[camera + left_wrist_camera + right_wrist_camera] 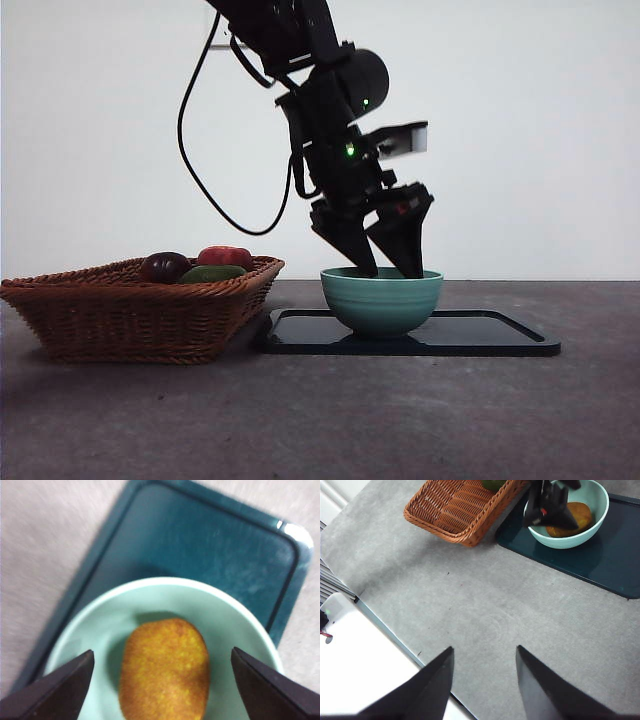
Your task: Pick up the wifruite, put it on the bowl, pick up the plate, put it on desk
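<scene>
Brown wicker basket sitting left of the tray, dark plum-coloured fruit, red fruit and green fruit heaped inside, glossy black rectangular tray lying flat just beside it, white wall behind.

Left pincer reaches steeply down from above, jaws spread wide, tips dipped just inside the bowl rim, gripping nothing. Right pincer hangs high over the worktop, well apart, jaws parted and empty.
</scene>
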Controlling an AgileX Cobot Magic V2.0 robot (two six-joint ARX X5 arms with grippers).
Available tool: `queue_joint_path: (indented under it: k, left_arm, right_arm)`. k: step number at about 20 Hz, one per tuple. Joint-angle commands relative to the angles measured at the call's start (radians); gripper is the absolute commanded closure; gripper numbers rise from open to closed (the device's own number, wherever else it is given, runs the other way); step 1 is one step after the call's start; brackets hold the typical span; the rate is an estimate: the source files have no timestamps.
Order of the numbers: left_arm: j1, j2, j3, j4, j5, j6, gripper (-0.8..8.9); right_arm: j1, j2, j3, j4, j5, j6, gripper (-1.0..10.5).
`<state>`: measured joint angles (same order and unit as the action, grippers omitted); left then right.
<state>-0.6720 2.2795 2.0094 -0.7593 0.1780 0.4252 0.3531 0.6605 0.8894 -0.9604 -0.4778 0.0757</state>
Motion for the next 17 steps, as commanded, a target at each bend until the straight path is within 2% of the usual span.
queue_joint_path:
  k: [1, 14, 17]
  left_arm:
    - [-0.01, 0.049, 0.029, -0.004, -0.002, 0.009, 3.77]
    - [-0.009, 0.076, 0.029, -0.005, -0.002, 0.008, 3.78]
    - [-0.009, 0.076, 0.029, -0.003, -0.003, 0.007, 4.23]
  right_arm:
    - [0.006, 0.004, 0.01, 0.005, -0.005, 0.002, 7.5]
    - [0.006, 0.003, 0.01, 0.006, -0.005, -0.002, 7.5]
    - [0.006, 0.003, 0.01, 0.01, -0.005, -0.002, 7.5]
